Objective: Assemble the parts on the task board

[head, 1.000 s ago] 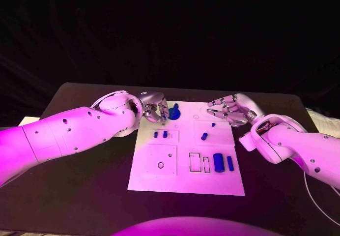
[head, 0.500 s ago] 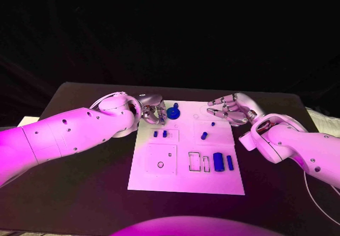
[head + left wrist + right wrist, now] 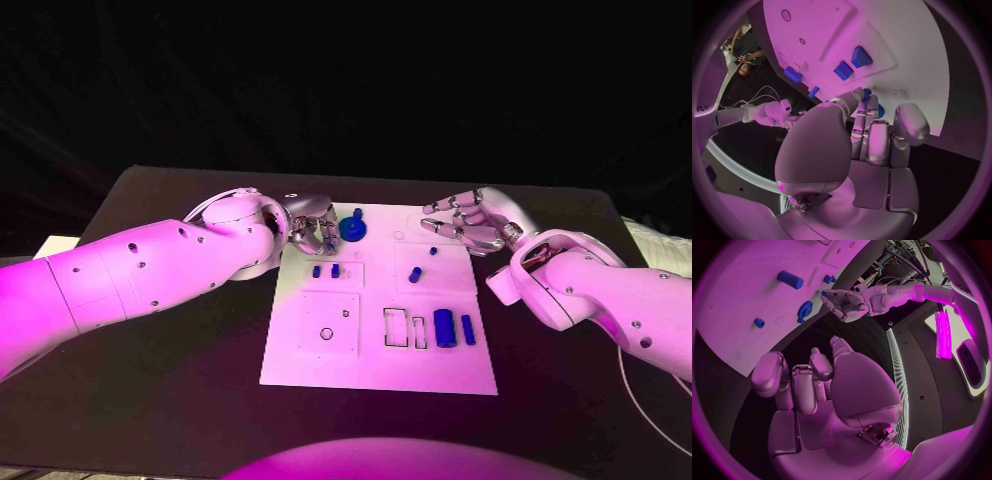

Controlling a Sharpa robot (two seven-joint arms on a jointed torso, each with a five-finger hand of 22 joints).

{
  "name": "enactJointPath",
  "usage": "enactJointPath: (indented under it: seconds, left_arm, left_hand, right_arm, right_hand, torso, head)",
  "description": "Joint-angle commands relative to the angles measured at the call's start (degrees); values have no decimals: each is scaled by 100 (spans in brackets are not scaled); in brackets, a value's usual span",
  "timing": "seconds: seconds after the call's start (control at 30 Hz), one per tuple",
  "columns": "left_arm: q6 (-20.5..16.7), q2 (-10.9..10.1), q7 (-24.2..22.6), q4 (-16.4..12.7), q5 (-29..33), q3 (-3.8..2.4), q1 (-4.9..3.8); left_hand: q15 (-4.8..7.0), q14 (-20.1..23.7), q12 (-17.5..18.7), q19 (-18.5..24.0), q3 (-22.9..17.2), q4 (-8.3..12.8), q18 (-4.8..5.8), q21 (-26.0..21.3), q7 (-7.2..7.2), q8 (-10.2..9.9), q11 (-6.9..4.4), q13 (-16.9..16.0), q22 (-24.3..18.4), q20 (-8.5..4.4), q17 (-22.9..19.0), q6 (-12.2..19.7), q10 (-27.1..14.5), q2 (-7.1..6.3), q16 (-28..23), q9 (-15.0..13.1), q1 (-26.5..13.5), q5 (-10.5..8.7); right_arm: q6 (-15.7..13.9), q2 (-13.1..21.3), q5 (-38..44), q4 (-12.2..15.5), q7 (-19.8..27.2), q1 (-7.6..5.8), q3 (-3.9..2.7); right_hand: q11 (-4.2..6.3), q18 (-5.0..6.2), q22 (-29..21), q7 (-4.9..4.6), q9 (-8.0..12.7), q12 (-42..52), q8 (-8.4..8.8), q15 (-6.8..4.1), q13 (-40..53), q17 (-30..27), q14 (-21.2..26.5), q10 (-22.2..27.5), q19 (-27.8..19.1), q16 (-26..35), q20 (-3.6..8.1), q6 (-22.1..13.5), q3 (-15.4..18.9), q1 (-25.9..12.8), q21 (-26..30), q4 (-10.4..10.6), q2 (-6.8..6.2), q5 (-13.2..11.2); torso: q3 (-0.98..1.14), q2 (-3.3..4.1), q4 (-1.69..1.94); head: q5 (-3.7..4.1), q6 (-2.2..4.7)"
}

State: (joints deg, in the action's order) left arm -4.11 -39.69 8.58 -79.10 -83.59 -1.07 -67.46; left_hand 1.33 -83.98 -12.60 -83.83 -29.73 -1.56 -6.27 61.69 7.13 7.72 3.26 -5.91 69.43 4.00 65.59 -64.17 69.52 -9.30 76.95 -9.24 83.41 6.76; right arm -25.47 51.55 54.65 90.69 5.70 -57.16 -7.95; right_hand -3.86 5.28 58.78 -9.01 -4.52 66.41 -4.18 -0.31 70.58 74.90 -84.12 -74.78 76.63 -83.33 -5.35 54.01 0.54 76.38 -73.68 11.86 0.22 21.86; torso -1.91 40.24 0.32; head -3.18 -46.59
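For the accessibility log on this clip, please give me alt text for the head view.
The left hand sits at the task board's far-left corner beside a round blue part, while the right hand hovers, fingers curled, holding nothing, at the far-right corner. Smaller blue parts lie farther down the white board on the black table.

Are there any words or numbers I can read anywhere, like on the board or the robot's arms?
No text can be read for sure.
Task board: engraved outlines, no words or numbers.
Blue parts: no markings.
Robot's body: a short dark marking in the left wrist view, too blurred to read.
Robot's body: a similar marking in the right wrist view, also too blurred.
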Motion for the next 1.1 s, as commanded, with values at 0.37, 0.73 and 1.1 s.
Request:
enactJointPath:
  seconds: [0.37, 0.73, 1.1]
  left_arm:
    - [185, 74, 57, 67, -135, 25, 25]
    - [189, 133, 62, 130, -170, 38, 48]
    - [264, 137, 102, 143, -173, 40, 51]
  left_hand:
    - [53, -175, 50, -148, 10, 5, 87, 58, -3, -62, -31, -13, 30, -37, -38, -45, 58, -25, 11, 20, -120, -3]
    - [46, -171, 120, -136, 11, 17, 85, 49, -3, -106, -19, -5, 34, -33, -58, -8, 6, -34, 9, 45, -162, -3]
    - [-10, -159, 315, -115, 33, 0, 90, 44, 35, -198, 51, 45, 50, 3, -118, 73, -198, -89, -1, 97, -306, -3]
  right_arm:
    - [67, -2, 10, 9, 55, 5, 0]
    - [76, -3, 9, 6, 55, 5, 0]
    - [84, 1, 8, 6, 54, 6, 0]
  right_hand:
    - [3, 69, -7, 8, -4, -9, -19, -35, 2, 491, -342, 19, -17, 26, 10, 39, 29, 50, 30, 9, -8, 20]
    - [3, 69, -7, 8, -4, -9, -19, -35, 2, 491, -342, 19, -17, 26, 10, 39, 29, 50, 30, 9, -8, 20]
    - [3, 69, -7, 8, -4, -9, -19, -35, 2, 491, -342, 19, -17, 26, 10, 39, 29, 50, 30, 9, -8, 20]
  torso:
    - [-3, 1, 1]
    - [0, 1, 0]
    - [1, -3, 0]
  head:
    - [6, -6]
    - [16, -12]
    - [19, -19]
